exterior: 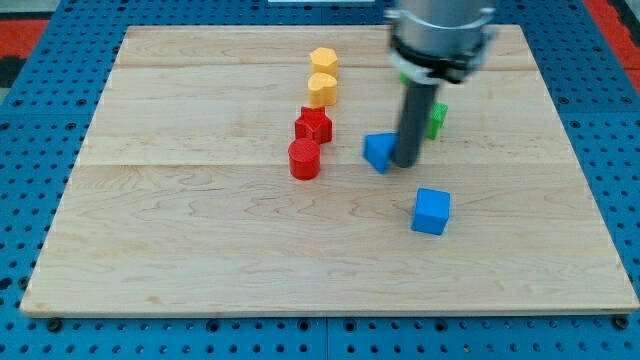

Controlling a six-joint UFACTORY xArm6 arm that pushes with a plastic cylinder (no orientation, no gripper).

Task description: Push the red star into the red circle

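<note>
tip (pixel 406 163) touching blue block (pixel 379 151), right of it | red star (pixel 314 125) touching red circle (pixel 304 159) | jaws: none, bare rod

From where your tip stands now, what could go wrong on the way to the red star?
1. My tip rests against a blue block, so heading straight toward the view's left would likely shove it along.
2. The red star already looks in contact with the red circle; a strong push may scatter both.
3. Two yellow blocks sit just above the star; an upward push could hit them.
</note>
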